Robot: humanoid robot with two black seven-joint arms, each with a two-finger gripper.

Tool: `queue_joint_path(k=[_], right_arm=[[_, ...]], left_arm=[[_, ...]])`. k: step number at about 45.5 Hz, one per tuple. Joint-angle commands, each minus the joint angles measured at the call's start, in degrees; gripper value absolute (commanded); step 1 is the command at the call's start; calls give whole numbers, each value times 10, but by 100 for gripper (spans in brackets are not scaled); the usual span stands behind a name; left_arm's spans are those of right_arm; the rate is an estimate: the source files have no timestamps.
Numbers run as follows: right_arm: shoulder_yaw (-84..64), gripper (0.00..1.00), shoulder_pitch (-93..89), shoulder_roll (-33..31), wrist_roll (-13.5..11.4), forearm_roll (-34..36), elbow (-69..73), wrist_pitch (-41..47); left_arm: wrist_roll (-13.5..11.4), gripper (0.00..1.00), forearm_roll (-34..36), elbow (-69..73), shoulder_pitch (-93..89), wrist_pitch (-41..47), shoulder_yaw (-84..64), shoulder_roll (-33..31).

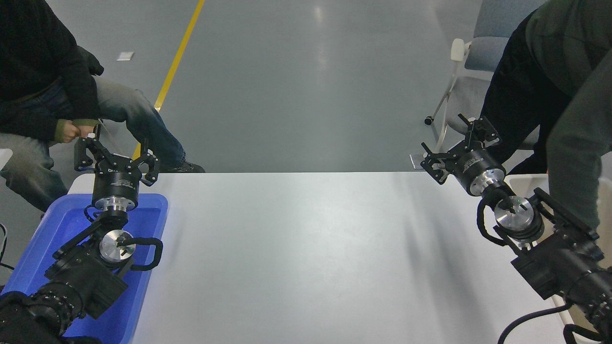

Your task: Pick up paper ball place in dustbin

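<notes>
White and bare of any paper ball, the surface (306,248) was overhung at its far right corner by the right gripper (459,143), jaws apart and empty, beside the dustbin (519,180).

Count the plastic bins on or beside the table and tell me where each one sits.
2. The blue bin sits at the table's left edge, under the parked left arm. The off-white dustbin sits at the right edge, mostly hidden by the right arm and a person's sleeve. Nothing inside either shows.
</notes>
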Motion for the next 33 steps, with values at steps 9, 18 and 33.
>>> queue_joint_path(k=[9, 18, 33], right_arm=[[6, 100, -4, 4, 0, 4, -92, 75], [4, 100, -5, 4, 0, 3, -93, 77], [1, 100, -4, 5, 0, 3, -108, 77]], left_arm=[[0, 99, -1, 0, 0, 0, 0, 0], [0, 99, -1, 0, 0, 0, 0, 0], [0, 99, -1, 0, 0, 0, 0, 0]])
